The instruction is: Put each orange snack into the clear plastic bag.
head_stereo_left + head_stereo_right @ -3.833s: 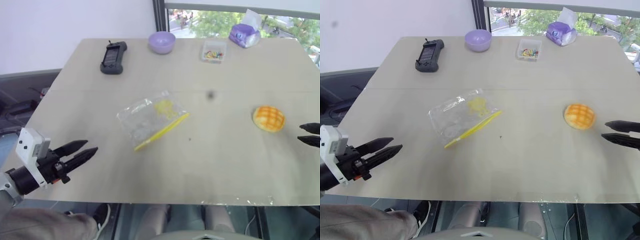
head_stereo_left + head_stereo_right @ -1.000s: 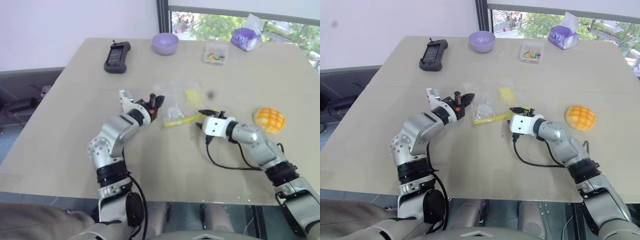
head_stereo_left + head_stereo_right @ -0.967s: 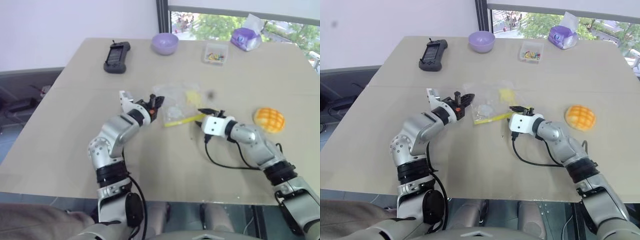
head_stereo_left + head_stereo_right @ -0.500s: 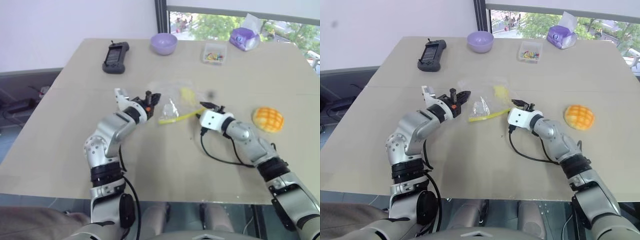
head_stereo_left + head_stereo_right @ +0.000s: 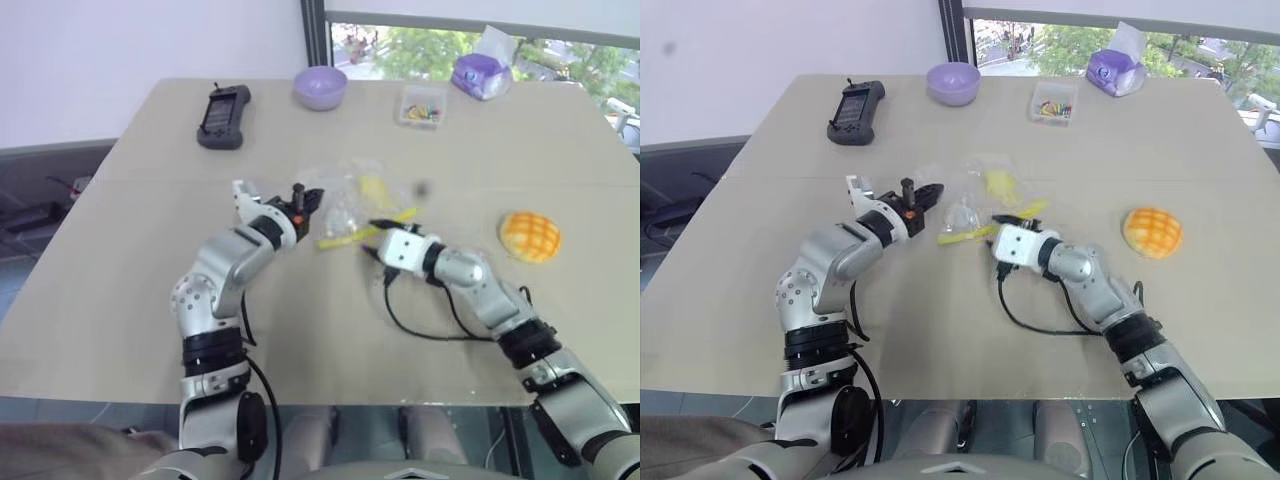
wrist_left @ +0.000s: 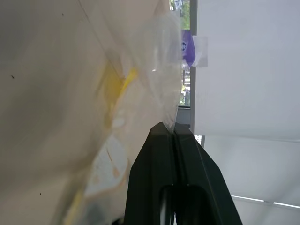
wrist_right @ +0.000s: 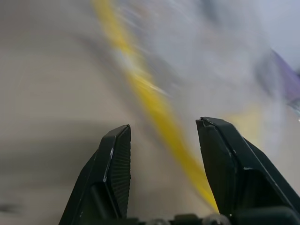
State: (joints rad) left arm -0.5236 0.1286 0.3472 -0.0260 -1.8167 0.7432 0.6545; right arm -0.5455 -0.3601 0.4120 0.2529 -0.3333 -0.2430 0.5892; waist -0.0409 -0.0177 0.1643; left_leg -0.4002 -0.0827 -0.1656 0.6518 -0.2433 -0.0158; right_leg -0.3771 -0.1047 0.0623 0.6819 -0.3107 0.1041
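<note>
The clear plastic bag (image 5: pixel 352 200) is lifted off the table's middle, its yellow seal strip (image 5: pixel 366 227) hanging along its near edge. My left gripper (image 5: pixel 303 196) is shut on the bag's left edge; the left wrist view shows its fingertips (image 6: pixel 174 129) pinching the clear film (image 6: pixel 140 70). My right gripper (image 5: pixel 373 228) is open at the strip. In the right wrist view the yellow strip (image 7: pixel 157 110) runs between the spread fingers (image 7: pixel 117 159). One orange snack (image 5: pixel 530 236), a domed bun with a scored grid, lies on the table to the right, apart from both grippers.
Along the table's far edge stand a black handheld device (image 5: pixel 222 102), a lilac bowl (image 5: pixel 320 86), a small clear box of colourful bits (image 5: pixel 421 104) and a purple-and-white packet (image 5: pixel 478 72). A window lies behind them. A black cable (image 5: pixel 430 325) loops from my right wrist.
My right gripper has moved left, up to the bag's yellow strip. My left gripper has moved right and shut on the bag. The orange snack has not moved.
</note>
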